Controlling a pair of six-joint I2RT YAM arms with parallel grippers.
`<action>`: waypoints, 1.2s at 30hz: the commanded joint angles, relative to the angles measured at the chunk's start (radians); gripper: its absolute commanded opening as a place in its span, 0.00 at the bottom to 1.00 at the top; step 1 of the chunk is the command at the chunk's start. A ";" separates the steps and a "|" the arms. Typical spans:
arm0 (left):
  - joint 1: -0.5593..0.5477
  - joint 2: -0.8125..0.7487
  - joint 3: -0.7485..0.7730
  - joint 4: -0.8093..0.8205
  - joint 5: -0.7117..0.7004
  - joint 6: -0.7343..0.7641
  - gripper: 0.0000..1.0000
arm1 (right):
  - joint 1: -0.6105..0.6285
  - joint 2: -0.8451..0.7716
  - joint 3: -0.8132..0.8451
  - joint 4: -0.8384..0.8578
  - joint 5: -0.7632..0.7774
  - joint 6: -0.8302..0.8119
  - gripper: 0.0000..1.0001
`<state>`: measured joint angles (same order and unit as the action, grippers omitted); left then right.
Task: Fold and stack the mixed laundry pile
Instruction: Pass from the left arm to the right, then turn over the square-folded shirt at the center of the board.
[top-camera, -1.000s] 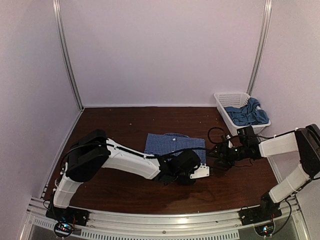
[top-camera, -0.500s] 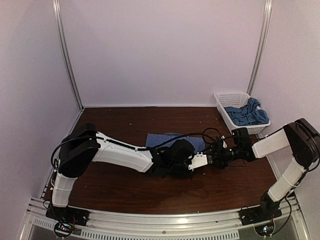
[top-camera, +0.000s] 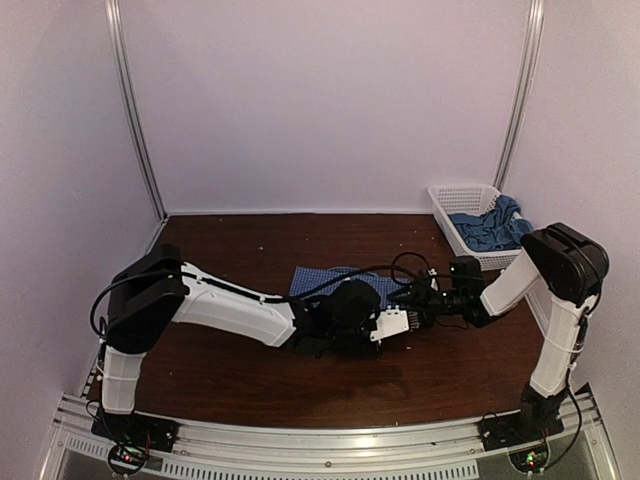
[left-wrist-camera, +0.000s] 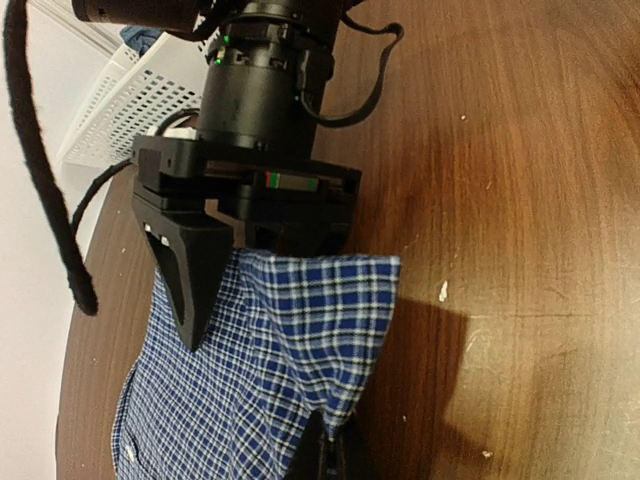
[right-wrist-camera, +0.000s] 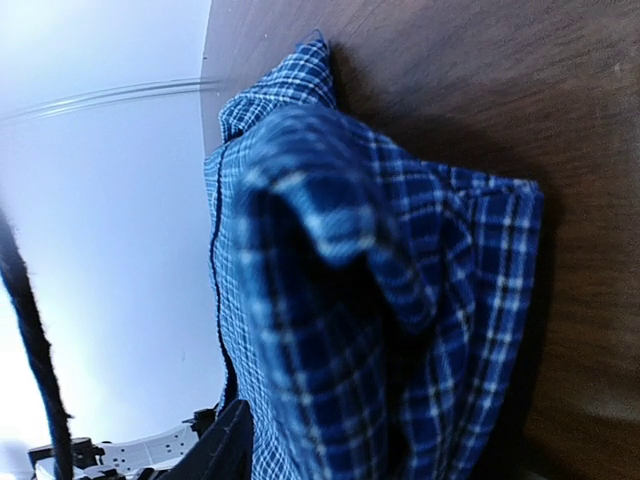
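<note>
The blue-and-white checked shirt (top-camera: 330, 279) lies partly folded on the brown table, mostly hidden under my left arm in the top view. My left gripper (left-wrist-camera: 335, 455) is shut on a hanging corner of the shirt (left-wrist-camera: 270, 370). My right gripper (top-camera: 408, 300) faces it from the right. Its jaws stand apart around the shirt's raised edge: one black finger (left-wrist-camera: 195, 285) lies over the cloth and the other is hidden. Bunched checked cloth (right-wrist-camera: 330, 300) fills the right wrist view. The teal-blue t-shirt (top-camera: 490, 228) lies crumpled in the basket.
A white lattice basket (top-camera: 455, 190) stands at the back right corner, close to my right arm. It also shows in the left wrist view as the basket (left-wrist-camera: 120, 110). Pale walls close off the table on three sides.
My right gripper has reached left to the shirt's edge and its jaws have narrowed. My left gripper lifted the shirt slightly, and less of it shows.
</note>
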<state>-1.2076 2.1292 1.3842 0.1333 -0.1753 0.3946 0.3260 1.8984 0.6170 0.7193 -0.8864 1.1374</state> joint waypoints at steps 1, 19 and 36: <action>0.004 -0.058 -0.025 0.088 0.005 0.007 0.00 | 0.010 0.086 0.003 0.172 -0.024 0.128 0.47; 0.126 -0.426 -0.324 0.068 -0.013 -0.321 0.65 | -0.027 -0.079 0.405 -0.863 0.197 -0.550 0.00; 0.391 -0.914 -0.646 -0.096 -0.145 -0.643 0.89 | 0.069 0.146 1.629 -1.814 1.070 -1.192 0.00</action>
<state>-0.8692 1.3045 0.7769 0.0578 -0.2893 -0.1520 0.3241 1.9091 2.0106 -0.8703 -0.0757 0.1001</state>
